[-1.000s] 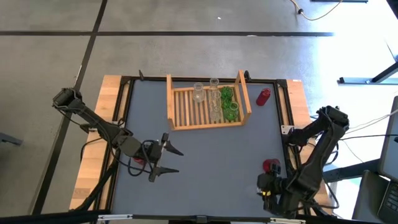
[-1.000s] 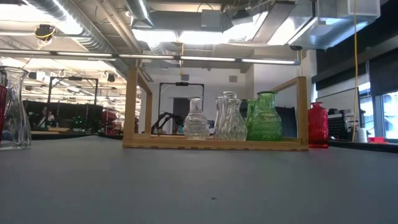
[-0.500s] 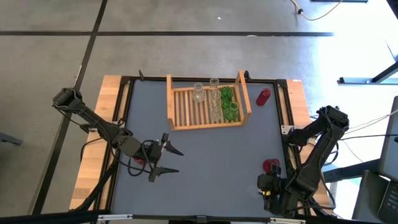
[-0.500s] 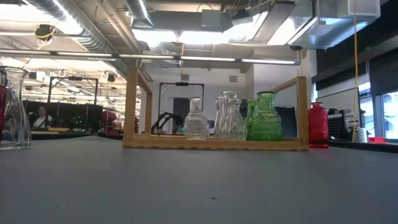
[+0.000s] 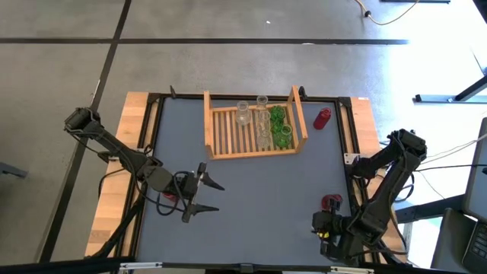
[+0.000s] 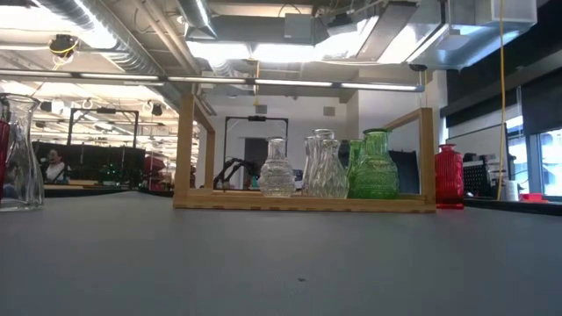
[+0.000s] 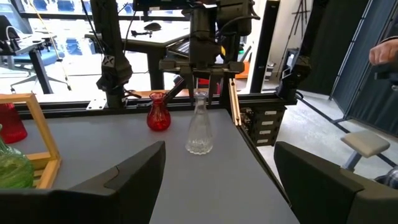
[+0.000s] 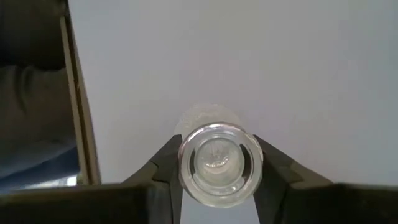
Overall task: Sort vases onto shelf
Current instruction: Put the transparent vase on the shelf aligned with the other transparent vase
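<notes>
Table-edge right gripper [image 8: 216,180] has narrowed around clear vase [image 8: 216,163] rim.

Robotics lab or industrial workshop: exposed ceiling ducts [image 6: 132,39] and strip lights [image 6: 290,51], polished concrete floor [image 5: 228,68], other framed test rigs [image 6: 255,149], office chair [image 7: 12,37], desks behind the dark work table [image 5: 251,198].
</notes>
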Tool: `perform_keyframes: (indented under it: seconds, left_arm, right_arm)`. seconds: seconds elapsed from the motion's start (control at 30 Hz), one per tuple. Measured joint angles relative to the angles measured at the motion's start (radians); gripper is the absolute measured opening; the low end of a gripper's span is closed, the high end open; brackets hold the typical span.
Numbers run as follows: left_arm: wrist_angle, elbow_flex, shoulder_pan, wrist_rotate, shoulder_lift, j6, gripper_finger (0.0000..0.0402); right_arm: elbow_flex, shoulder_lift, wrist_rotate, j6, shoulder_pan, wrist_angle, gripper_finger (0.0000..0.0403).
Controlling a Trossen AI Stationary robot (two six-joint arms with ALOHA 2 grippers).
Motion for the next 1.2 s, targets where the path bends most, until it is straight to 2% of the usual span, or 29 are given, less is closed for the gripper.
perform_keyframes:
  seconds: [0.4,0.8,1.2]
  left_arm:
    - [0.000,0.000,0.005,-0.028,0.000,0.041,0.0295]
    - [-0.025,0.000,0.009,-0.029,0.000,0.106,0.0295]
    - [-0.067,0.000,0.017,-0.030,0.000,0.112,0.0295]
  right_arm:
    - [0.000,0.004,0.143,-0.370,-0.184,0.152,0.0121]
    - [0.002,0.044,0.051,-0.723,-0.379,0.332,0.0125]
    - [0.186,0.041,0.043,-0.989,-0.525,0.231,0.0126]
